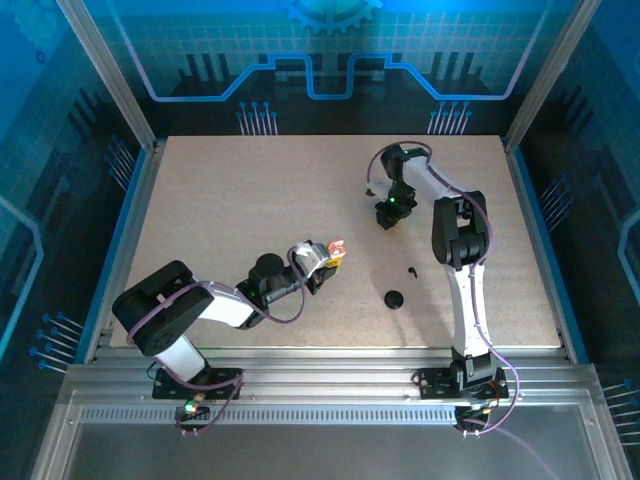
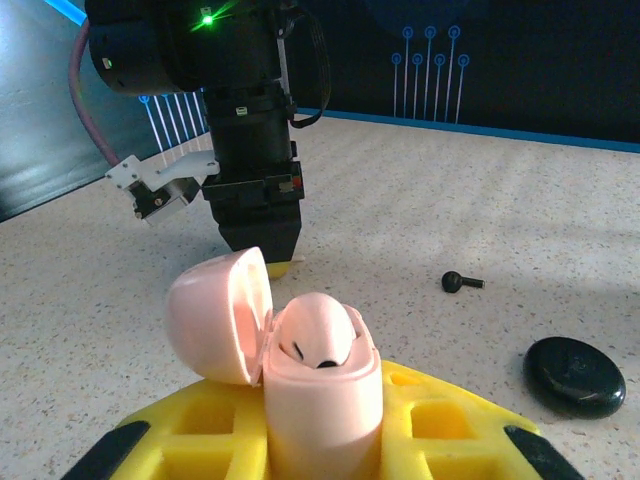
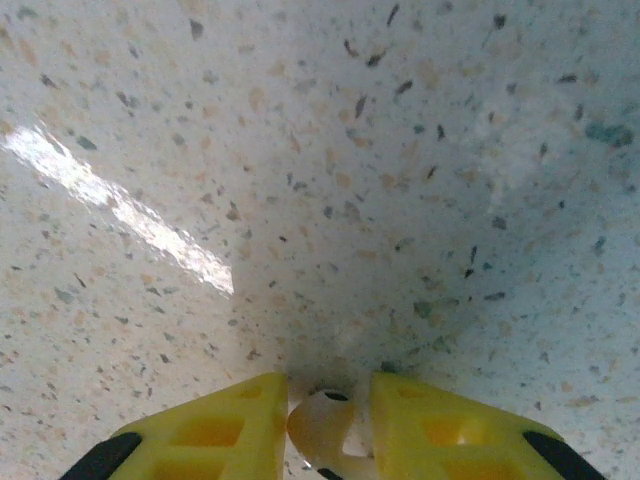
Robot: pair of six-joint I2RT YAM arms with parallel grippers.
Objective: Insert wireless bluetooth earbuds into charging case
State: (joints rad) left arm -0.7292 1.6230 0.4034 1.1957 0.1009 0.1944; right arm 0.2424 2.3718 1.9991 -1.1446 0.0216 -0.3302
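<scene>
— Holding anything on either side?

— Only the left. My right gripper (image 2: 272,262) stands tip-down on the speckled table (image 3: 300,150), well apart from the other arm, its yellow fingers (image 3: 220,425) part open on either side of a pale earbud (image 3: 325,425). My left gripper (image 1: 328,257) is clamped round the pink charging case (image 2: 322,395), held upright with its lid (image 2: 220,315) swung open and one seated earbud (image 2: 320,342) already in its well.

— What could spoil it from here?

— The bud is small and smooth, so I judge an off-centre pinch could squirt it out as I lift. At the case, a stem not lined up with the free well would jam, and pushing could twist the case in my grip or knock the lid. A black comma-shaped piece (image 2: 458,282) and a black puck (image 2: 573,375) lie near the case. A low pass could sweep them.

— Any brand or writing?

— None I can read. The case looks plain.
</scene>
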